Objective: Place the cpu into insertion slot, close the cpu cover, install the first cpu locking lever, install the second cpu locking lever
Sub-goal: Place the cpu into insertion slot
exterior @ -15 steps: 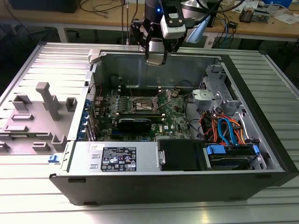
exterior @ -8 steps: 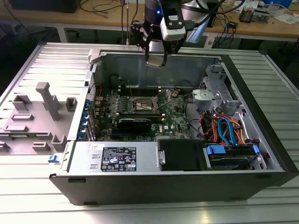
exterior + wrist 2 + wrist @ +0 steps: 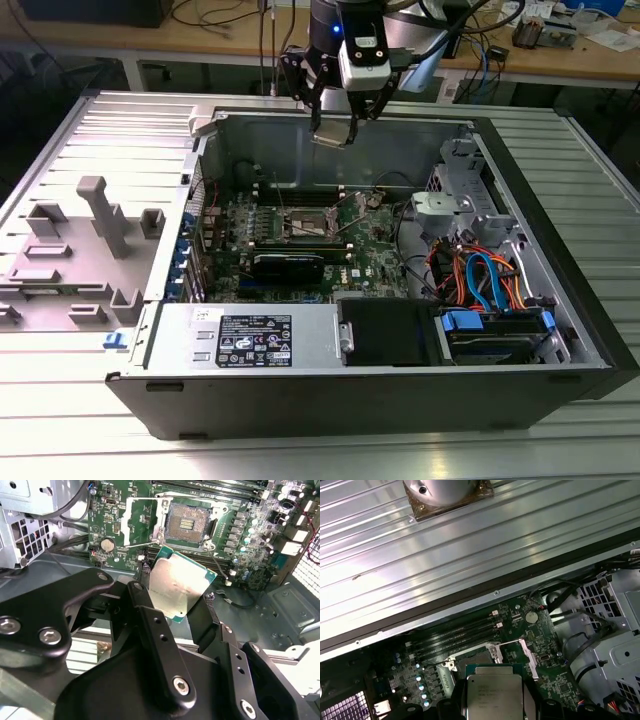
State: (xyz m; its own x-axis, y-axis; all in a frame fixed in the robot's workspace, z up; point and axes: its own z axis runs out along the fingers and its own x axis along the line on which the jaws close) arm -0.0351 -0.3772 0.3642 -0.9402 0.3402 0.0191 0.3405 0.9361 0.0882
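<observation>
The claw (image 3: 335, 122) is gripping the cpu (image 3: 180, 585) by opposite edges, narrowed to the chip's width, hanging above the open computer case (image 3: 350, 405). The second wrist view is showing the insertion slot (image 3: 187, 525) bare, its cpu cover (image 3: 142, 522) swung open alongside; the exterior view is showing the ribbed surface (image 3: 60, 400) underneath.

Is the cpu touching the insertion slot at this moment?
Apart. The exterior view shows the cpu held in the gripper high above the motherboard; the second wrist view shows the insertion slot bare.

The arm points downward; its hand (image 3: 334, 130) pinches the cpu (image 3: 179, 582) between two fingers.
</observation>
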